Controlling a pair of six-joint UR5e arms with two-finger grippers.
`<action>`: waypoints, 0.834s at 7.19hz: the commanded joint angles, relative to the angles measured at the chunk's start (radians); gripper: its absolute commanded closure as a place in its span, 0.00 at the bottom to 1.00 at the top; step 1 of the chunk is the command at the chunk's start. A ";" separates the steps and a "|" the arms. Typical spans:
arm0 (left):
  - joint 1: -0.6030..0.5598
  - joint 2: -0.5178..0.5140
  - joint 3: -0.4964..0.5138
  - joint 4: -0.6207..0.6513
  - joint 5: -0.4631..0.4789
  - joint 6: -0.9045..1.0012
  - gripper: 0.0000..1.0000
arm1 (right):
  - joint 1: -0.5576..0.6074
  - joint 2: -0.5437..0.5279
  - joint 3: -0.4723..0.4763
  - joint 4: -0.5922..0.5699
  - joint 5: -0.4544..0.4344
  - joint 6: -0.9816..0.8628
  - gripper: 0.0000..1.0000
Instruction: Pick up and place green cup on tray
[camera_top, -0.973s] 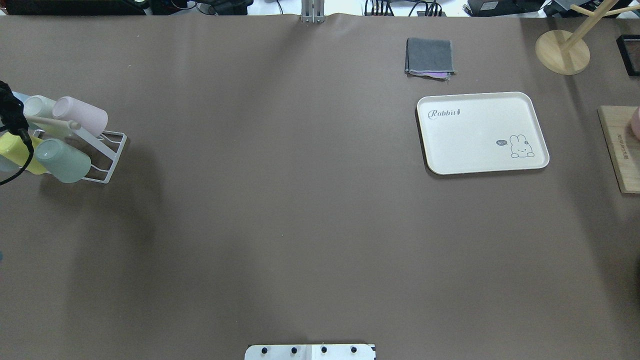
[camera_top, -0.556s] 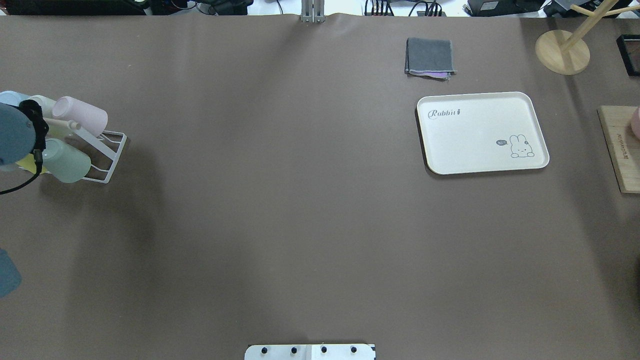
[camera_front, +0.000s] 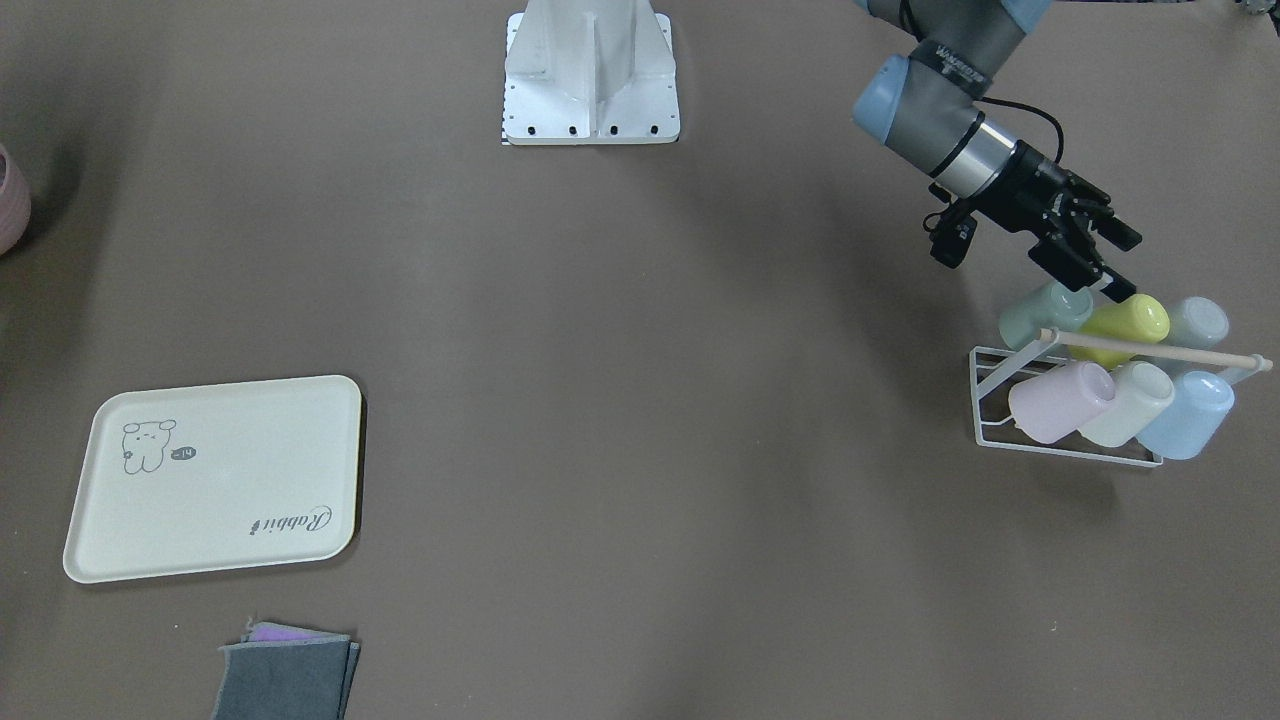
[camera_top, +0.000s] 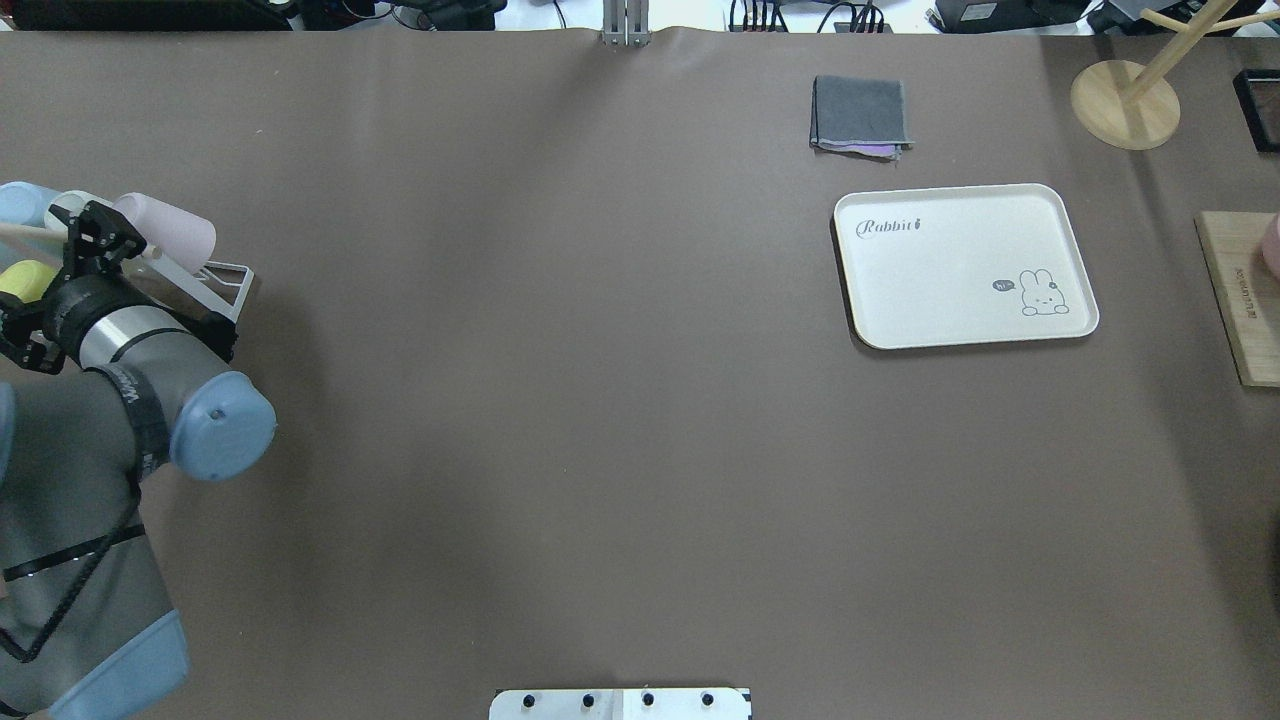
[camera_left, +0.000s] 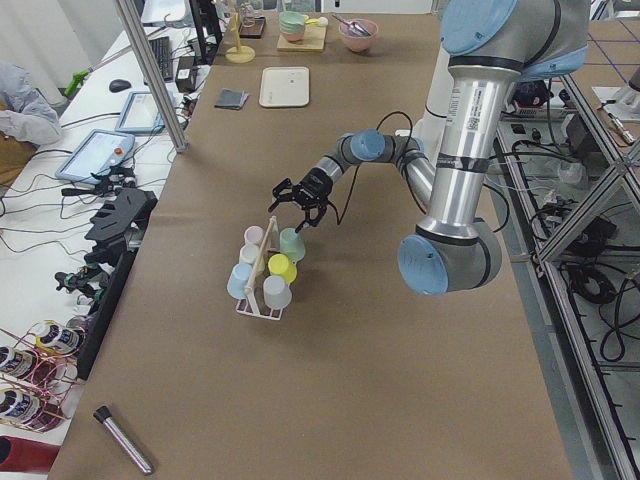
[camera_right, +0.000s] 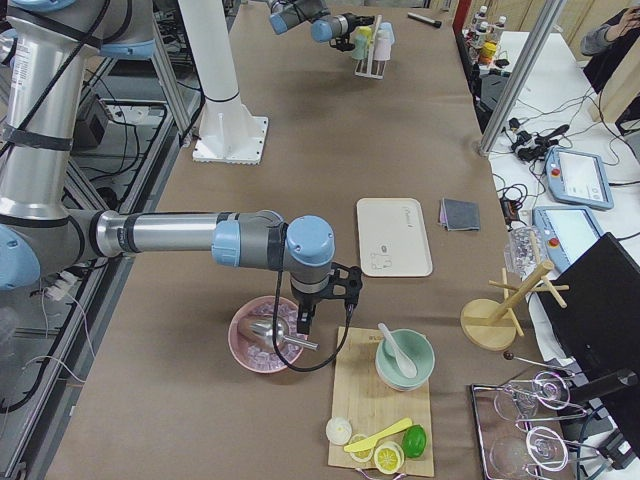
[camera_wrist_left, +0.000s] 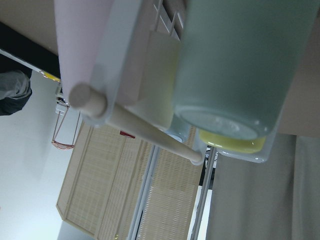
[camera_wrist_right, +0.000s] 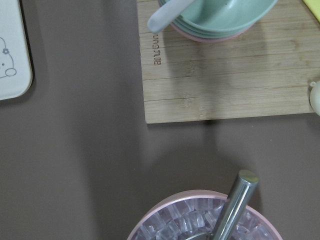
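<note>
Left hand is hovering spread open at the frame's right; green cup is sitting tilted on its rack, just lower-left of it.

white wire rack at left edge with pink cup, cream cup, blue cup, yellow cup | folded grey cloth near far edge | wooden stand in far right corner | wooden board at right edge, green bowl on it
</note>
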 joint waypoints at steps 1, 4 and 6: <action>0.096 -0.002 0.060 0.008 0.061 0.023 0.01 | 0.000 0.004 0.022 0.002 0.012 0.034 0.00; 0.176 0.042 0.045 0.012 0.114 0.079 0.02 | -0.159 0.222 0.012 -0.001 0.010 0.287 0.00; 0.177 0.043 0.092 0.010 0.165 0.093 0.03 | -0.249 0.411 -0.135 0.010 0.007 0.281 0.00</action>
